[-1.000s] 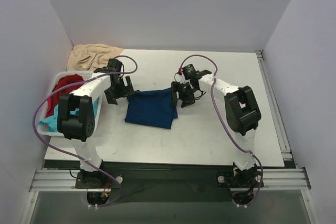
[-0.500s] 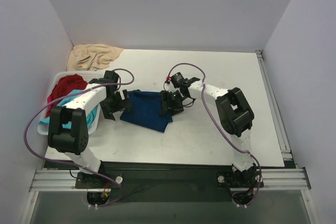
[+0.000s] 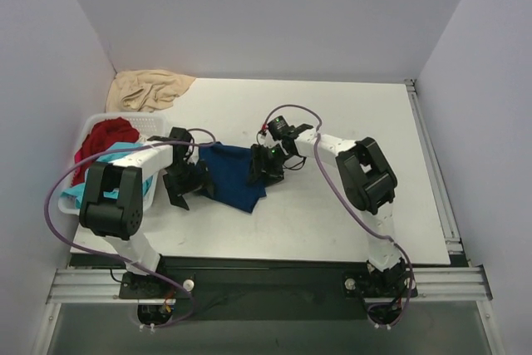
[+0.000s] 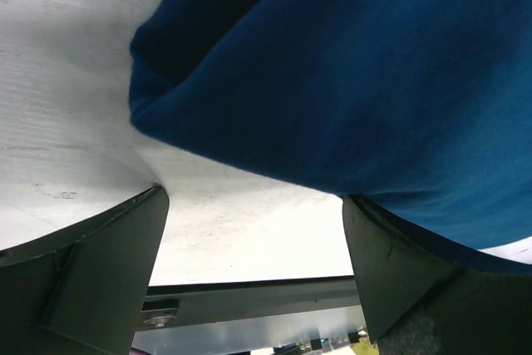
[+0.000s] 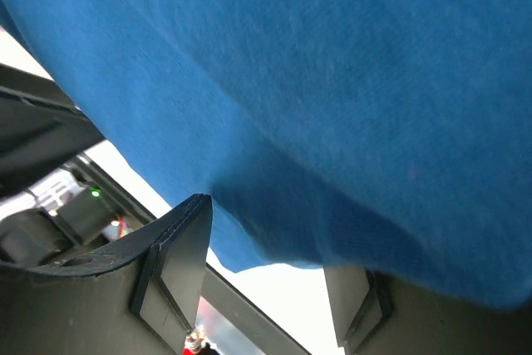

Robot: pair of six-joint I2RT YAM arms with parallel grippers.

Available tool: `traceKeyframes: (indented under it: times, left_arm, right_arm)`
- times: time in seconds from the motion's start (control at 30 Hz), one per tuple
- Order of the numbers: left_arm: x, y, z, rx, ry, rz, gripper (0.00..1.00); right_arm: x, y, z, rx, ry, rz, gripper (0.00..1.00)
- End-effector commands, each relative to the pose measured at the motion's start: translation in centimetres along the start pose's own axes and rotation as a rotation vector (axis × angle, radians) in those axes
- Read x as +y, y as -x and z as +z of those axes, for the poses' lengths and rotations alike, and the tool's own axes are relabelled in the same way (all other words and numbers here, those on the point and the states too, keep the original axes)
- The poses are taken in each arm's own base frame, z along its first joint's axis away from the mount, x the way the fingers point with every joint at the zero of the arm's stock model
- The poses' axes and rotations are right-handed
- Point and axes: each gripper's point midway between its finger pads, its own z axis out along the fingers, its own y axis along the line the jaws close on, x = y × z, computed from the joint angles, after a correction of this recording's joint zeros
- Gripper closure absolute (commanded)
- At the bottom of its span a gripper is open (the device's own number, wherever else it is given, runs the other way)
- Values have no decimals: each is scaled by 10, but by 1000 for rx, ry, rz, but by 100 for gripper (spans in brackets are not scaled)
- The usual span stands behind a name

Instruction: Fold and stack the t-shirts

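Navy t-shirt (image 3: pixel 233 174) lies part-folded mid-table (image 3: pixel 357 114). The left gripper (image 3: pixel 189 184) is at its 9 o'clock edge, jaws apart over the cloth; the right gripper (image 3: pixel 264 164) is at its 3 o'clock edge with cloth sagging between the fingers, can't tell if clamped. For a clean fold, likely pinch both corners at the same layer, keep the hem taut and level, then lay it toward 6 o'clock.

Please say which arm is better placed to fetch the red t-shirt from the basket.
Left, probably: the left gripper sits beside the basket holding the red t-shirt; the right gripper is beyond the navy t-shirt.
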Motion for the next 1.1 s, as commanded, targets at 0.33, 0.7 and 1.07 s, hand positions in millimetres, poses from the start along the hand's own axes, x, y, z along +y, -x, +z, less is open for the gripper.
traceKeyframes:
  times: [0.33, 0.7, 1.07]
  left_arm:
    - [-28, -7, 9, -4, 28, 153, 3]
    - [-43, 8, -49, -143, 16, 232, 3]
    - [-94, 53, -48, -275, -131, 245, 3]
  right_arm:
    - [-12, 24, 5, -58, -56, 61, 89]
    - [-97, 28, -65, -93, -260, 83, 100]
    - [-147, 46, -106, -32, -560, -47, 100]
